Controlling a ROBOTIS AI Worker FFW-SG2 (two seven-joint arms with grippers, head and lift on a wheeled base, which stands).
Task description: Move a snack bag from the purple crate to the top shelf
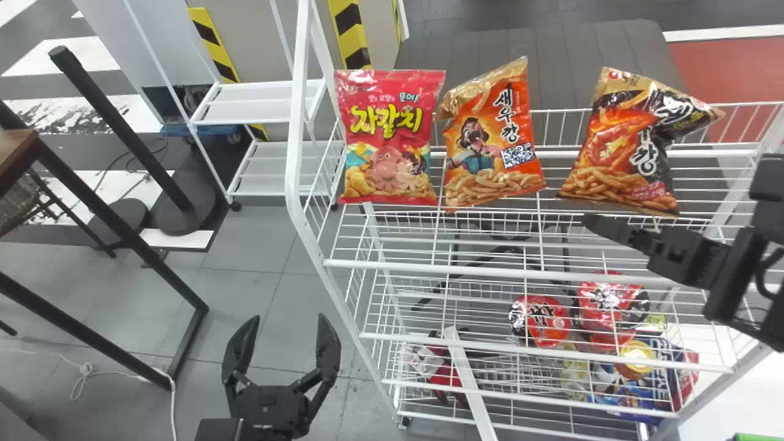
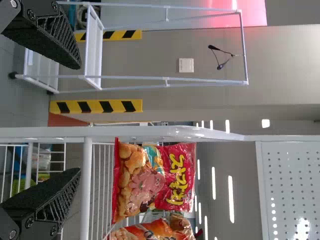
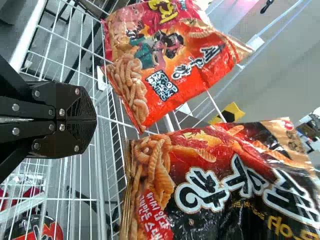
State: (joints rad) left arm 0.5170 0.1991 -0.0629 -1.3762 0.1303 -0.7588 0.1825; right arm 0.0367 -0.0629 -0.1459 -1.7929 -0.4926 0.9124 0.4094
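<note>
We've got our left gripper wide open, empty, left of the wire rack. Top shelf holds, upright: red-pink snack bag, orange snack bag, black-and-orange snack bag. Our right gripper is closed, empty, near that last bag's bottom.

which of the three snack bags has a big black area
The right-end bag in the head view, much of it black; the middle bag is mostly orange, the left bag mostly pink-red.
</note>
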